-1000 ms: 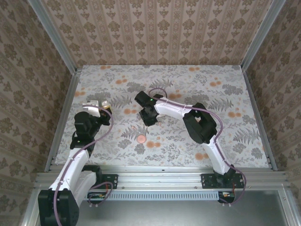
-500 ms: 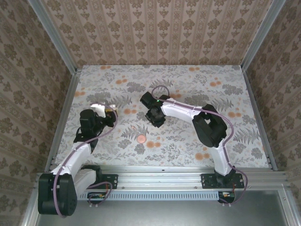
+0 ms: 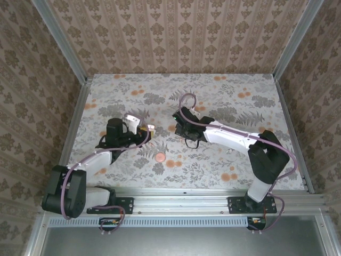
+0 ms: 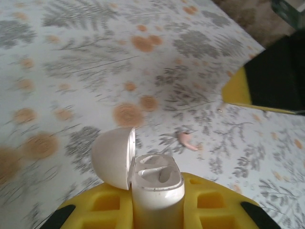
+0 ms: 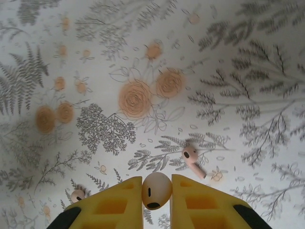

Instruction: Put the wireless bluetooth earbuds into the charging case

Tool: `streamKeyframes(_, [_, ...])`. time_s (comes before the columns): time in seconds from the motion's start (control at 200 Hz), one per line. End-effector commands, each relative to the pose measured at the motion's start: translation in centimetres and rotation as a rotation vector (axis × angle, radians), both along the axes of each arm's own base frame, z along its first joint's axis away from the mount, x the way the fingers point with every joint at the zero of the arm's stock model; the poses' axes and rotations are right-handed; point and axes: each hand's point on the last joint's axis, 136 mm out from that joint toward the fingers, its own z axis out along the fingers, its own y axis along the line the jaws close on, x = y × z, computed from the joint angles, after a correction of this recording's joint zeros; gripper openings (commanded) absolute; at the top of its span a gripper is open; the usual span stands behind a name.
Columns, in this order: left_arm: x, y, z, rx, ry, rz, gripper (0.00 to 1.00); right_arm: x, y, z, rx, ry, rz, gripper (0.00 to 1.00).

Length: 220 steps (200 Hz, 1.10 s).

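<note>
The desk (image 3: 224, 90) is boxed in by patterned walls (image 3: 176, 32) on its left, far and right sides. Metal rails (image 3: 72, 133) run along its left, right and near edges. Both arms reach toward the middle of the surface, so their tips sit near each other. The far strip of the desk lies open, the right arm stretches over its right-hand part, and the left arm's tip is well apart from the left rail. A pink disc (image 3: 159, 157) lies flat on the desk, nearer the bases than either tip. It sits between the two tips and touches neither.

The left gripper (image 4: 157, 202) has its jaws clamped on the base of the charging case (image 4: 157, 183), which stands upright between the yellow fingers (image 4: 105, 205), raised off the desk. The case's lid (image 4: 112, 160) is swung open to the left, and the pale moulded hollows inside face up.

The right gripper (image 5: 157, 191) has its jaws nearly together, pinching the held earbud (image 5: 156, 190), whose rounded end shows between the yellow fingers. The loose earbud (image 5: 193, 160) lies on the desk just beyond those fingers and slightly to their right, touching nothing. In the left wrist view it lies beyond the open case, between the case and the right gripper's yellow finger.
</note>
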Motion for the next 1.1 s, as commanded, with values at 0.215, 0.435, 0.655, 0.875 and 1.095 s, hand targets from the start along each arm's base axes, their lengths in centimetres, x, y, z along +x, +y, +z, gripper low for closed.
streamKeyframes(0.215, [-2.2, -3.7, 2.1, -0.03, -0.077, -0.315, 0.13, 1.8, 0.2, 6.0, -0.038, -0.397, 0.249, 0.18])
streamKeyframes(0.435, [-2.5, -4.5, 2.5, -0.063, -0.099, -0.405, 0.13, 1.2, 0.8, 8.4, -0.053, -0.533, 0.388, 0.18])
streamKeyframes(0.655, [-2.9, -5.1, 3.1, -0.078, -0.152, -0.469, 0.13, 0.0, 2.3, 10.4, -0.032, -0.661, 0.549, 0.19])
streamKeyframes(0.875, [-3.2, -5.4, 4.1, -0.076, -0.213, -0.495, 0.12, -1.2, 3.5, 11.9, -0.007, -0.74, 0.66, 0.18])
streamKeyframes(1.095, [-3.1, -5.6, 4.7, -0.085, -0.239, -0.499, 0.11, -2.0, 4.4, 12.0, -0.012, -0.77, 0.738, 0.18])
